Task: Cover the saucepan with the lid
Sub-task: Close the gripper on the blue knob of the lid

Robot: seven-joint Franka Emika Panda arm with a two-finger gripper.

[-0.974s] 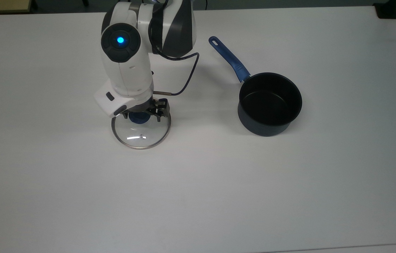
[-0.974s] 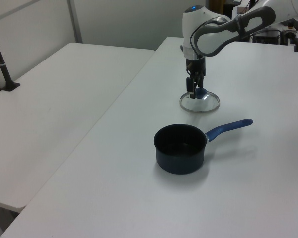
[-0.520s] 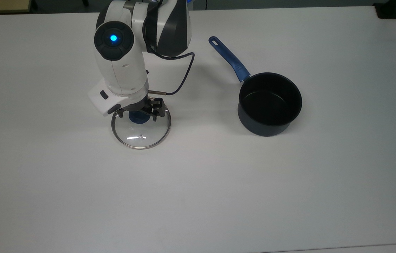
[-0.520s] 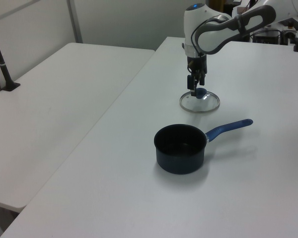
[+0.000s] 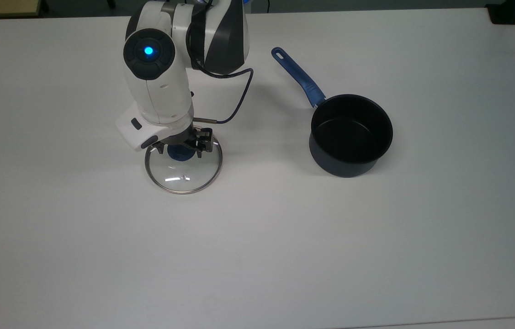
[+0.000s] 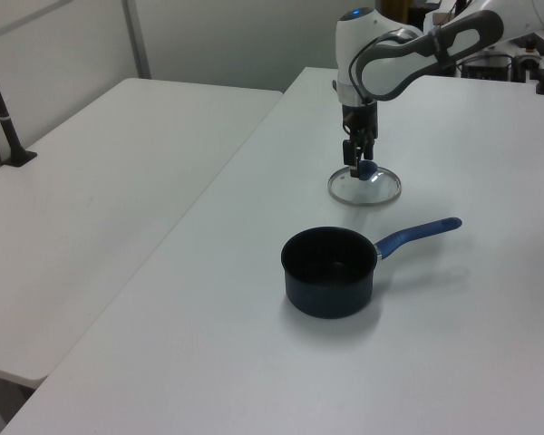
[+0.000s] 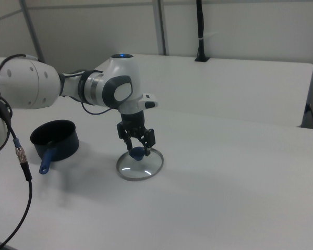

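Two things on this white table (image 5: 257, 256) matter, and going across the top view from its left the lid (image 5: 183, 173) comes first. It lies flat: a clear glass disc with a thin steel rim, a little vent hole and a round blue knob (image 5: 181, 153) in the middle. The gripper (image 5: 182, 147) sits right over that knob with a finger on either side of it. In the right view the fingers (image 7: 151, 137) stand spread around the knob, so I'd call it not yet clamped, just straddling.

What changed: compared with a second ago the wrist has shifted a bit toward the top view's left and settled, and over the last half second it barely moved at all. The lid itself hasn't budged. So to me that reads as lining up finished, squeeze coming next, nothing lifted so far.

Further toward the top view's right, well apart from the lid, stands the saucepan (image 5: 351, 135): small, deep, round, dark navy outside, matte black inside, upright and uncovered. Its long straight blue handle (image 5: 297, 76) points up and toward the top view's left, hole at the tip. Glass looks slick, so the knob is the only sensible grab point
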